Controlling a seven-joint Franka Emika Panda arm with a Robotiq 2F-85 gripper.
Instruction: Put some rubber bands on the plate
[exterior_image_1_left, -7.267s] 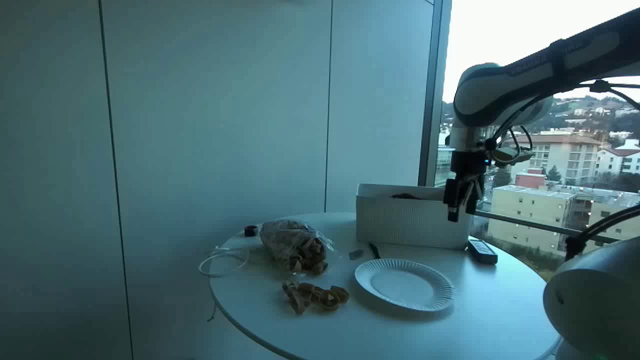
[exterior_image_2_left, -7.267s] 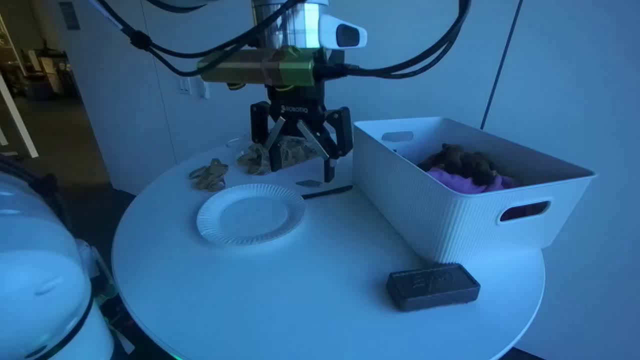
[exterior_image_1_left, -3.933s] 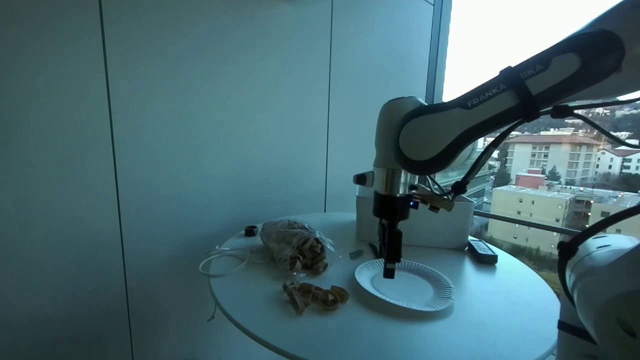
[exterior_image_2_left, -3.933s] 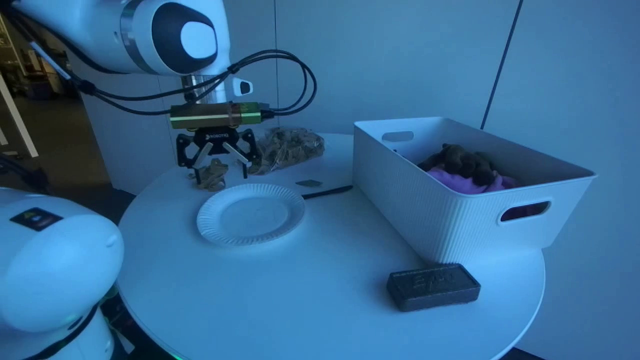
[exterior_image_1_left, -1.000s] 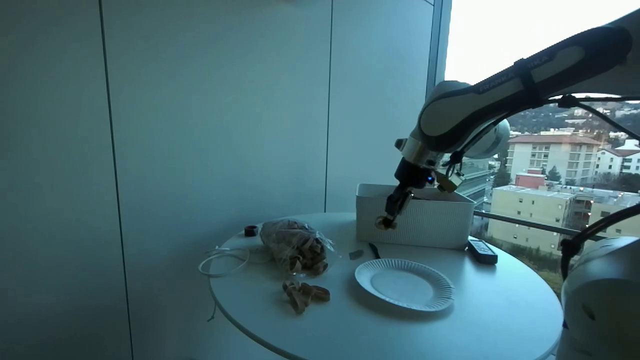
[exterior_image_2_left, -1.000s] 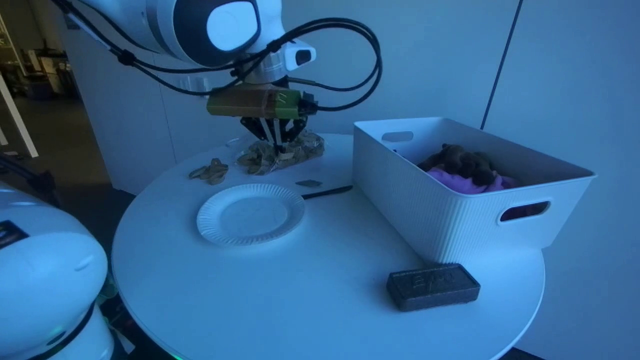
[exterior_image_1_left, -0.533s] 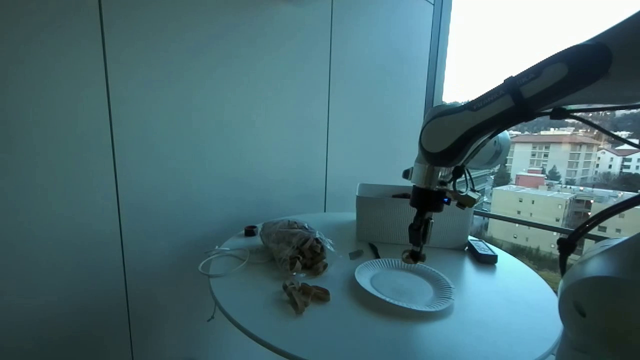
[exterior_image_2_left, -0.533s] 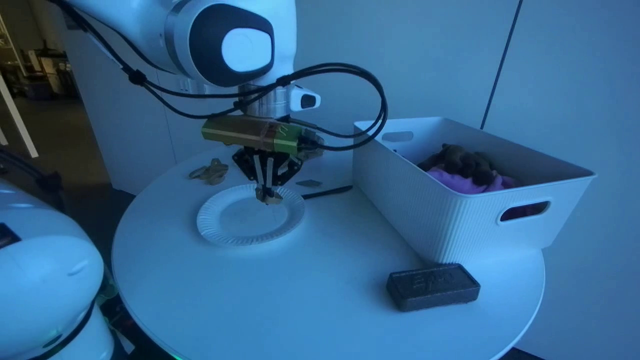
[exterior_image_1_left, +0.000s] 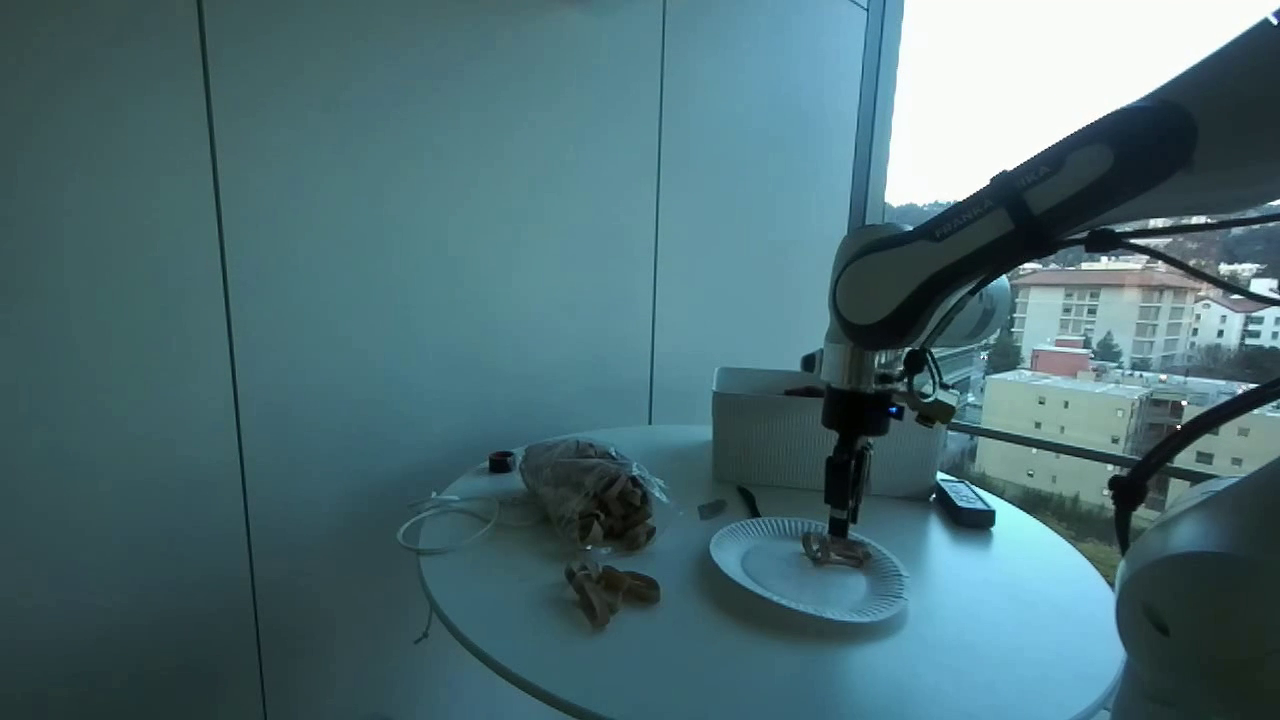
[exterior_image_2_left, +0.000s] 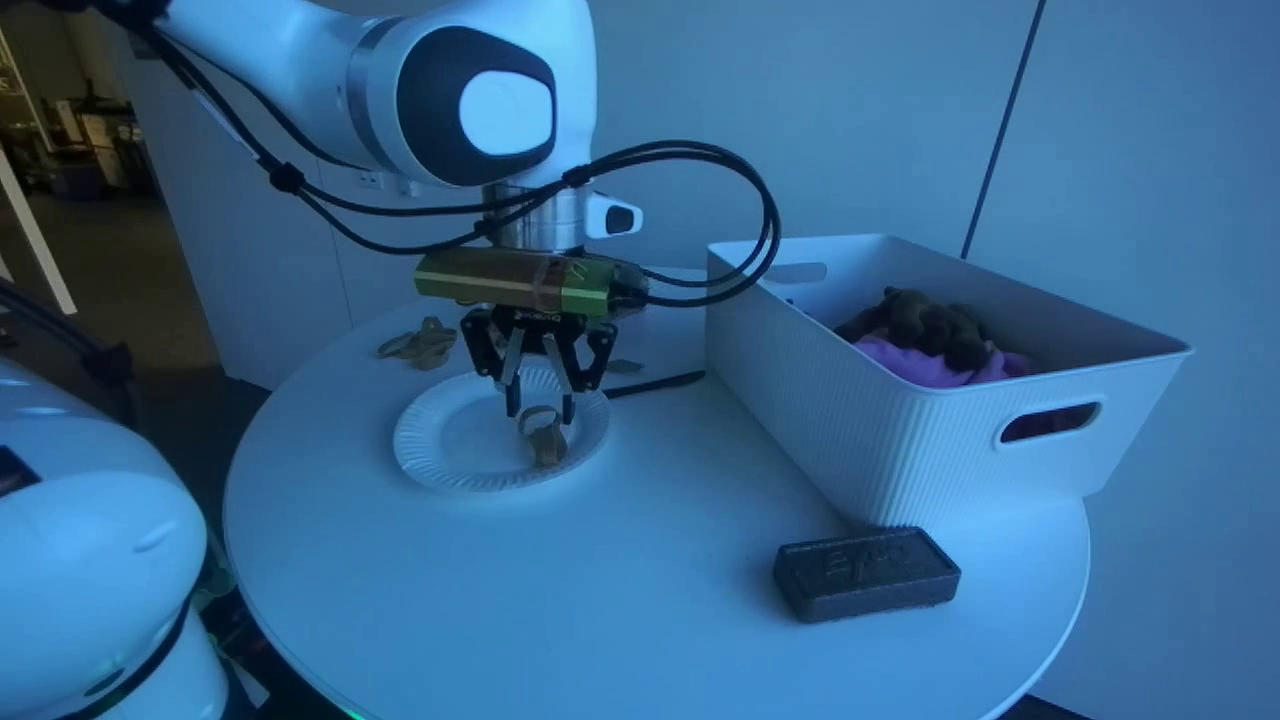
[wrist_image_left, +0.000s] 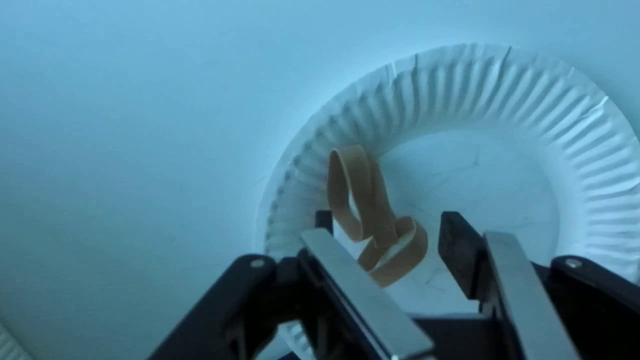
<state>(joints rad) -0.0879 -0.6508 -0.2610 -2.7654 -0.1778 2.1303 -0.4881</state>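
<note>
Resting on fluted plate (wrist_image_left: 475, 185) | looped flat rubber bands (wrist_image_left: 382, 225) | hand (exterior_image_2_left: 540, 412) spread

In an exterior view, a black gripper (exterior_image_1_left: 840, 528) pointed down over brown, looped rubber bands (exterior_image_1_left: 838, 550) on a round, white, crimp-edged paper plate (exterior_image_1_left: 785, 582), near a ribbed white rectangular bin (exterior_image_1_left: 765, 440).

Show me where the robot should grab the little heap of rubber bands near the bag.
Probably the middle of the heap, from straight above: its loops lie bunched, some appearing to stand on edge, so the open gripper could pinch several at once.
</note>
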